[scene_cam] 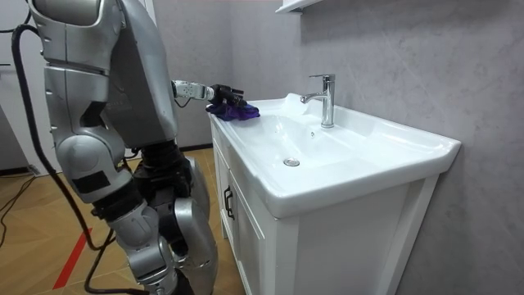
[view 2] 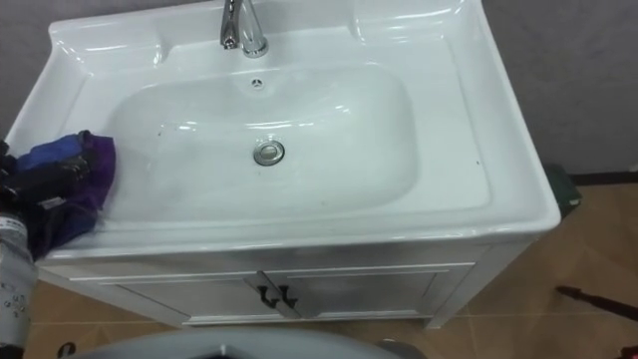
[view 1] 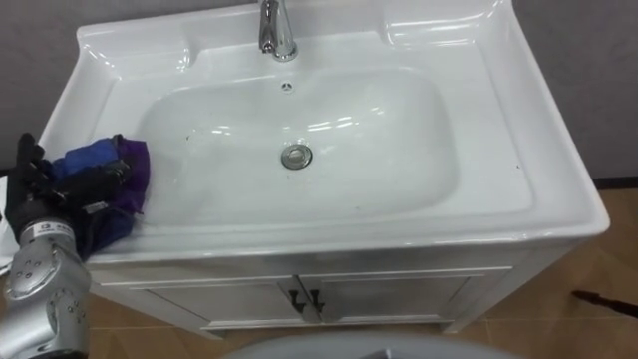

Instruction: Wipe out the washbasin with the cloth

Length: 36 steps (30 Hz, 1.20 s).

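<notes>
The dark fingers [view 1: 30, 160] of the left hand [view 1: 35, 197] rest open on a bunched blue and purple cloth [view 1: 127, 165], the thumb laid across its folds. The cloth rests on the flat left rim of the white ceramic basin [view 1: 503, 150], its right edge reaching just over the lip toward the bowl. The silver wrist and forearm come up from the lower left corner.

In the bowl, the round metal drain [view 1: 296, 156] lies at the centre, well apart from the cloth, with a small overflow hole [view 1: 287, 86] on the back wall above it. A chrome faucet [view 1: 276, 30] stands upright on the back ledge, behind the overflow hole.

Below the basin is a white cabinet [view 1: 399, 294] with two doors and a pair of dark handles [view 1: 307, 299] side by side where they meet. A wooden floor [view 1: 608, 254] shows to the right.

In the room view the robot stands upright in front of the cabinet, at the room view's left, its left arm stretched forward to the cloth, with a grey wall [scene_cam: 393, 57] behind the basin.
</notes>
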{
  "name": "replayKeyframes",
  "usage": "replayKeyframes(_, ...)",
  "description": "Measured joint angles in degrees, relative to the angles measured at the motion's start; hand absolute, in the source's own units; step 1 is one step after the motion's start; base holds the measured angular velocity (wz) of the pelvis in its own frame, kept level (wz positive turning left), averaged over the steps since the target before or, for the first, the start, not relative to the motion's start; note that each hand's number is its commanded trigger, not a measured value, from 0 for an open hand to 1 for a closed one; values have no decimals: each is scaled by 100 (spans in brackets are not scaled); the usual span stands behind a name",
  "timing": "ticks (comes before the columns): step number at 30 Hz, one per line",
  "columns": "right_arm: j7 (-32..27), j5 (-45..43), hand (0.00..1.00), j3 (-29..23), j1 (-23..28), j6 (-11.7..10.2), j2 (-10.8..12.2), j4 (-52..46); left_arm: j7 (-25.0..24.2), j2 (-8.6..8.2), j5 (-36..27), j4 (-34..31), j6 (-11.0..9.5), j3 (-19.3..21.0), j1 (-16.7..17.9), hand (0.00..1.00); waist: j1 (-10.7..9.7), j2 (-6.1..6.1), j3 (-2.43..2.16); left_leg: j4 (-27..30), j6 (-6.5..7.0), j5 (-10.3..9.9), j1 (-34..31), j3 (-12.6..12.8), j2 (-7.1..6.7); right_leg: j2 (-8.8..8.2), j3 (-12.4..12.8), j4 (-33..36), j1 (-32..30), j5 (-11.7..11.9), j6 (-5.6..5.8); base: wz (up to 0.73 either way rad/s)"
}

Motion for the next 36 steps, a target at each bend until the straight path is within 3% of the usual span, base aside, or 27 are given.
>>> replayKeyframes(14, 61, -4, 0, 12, -71, 10, 52, 192, 330, 0, 18, -767, 3, -3, 4, 0, -3, -35, 7, 14, 0, 0, -110, 2, -2, -4, -27, 11, -89, -4, 2, 0)
replayKeyframes(28, 59, 12, 0, 6, -105, -14, 68, 202, 499, 0, 14, -1083, -5, 0, 10, 0, 6, -92, 14, 16, 0, 0, -127, -5, -8, -2, -40, -51, -75, -6, 9, 0)
replayKeyframes(36, 0, -32, 0, -15, -115, -23, 67, 238, 850, 0, 31, -1425, -80, 138, 7, 0, 0, -37, 16, -17, 1, 1, -113, -184, -35, 0, -162, -168, 64, 21, 21, 5)
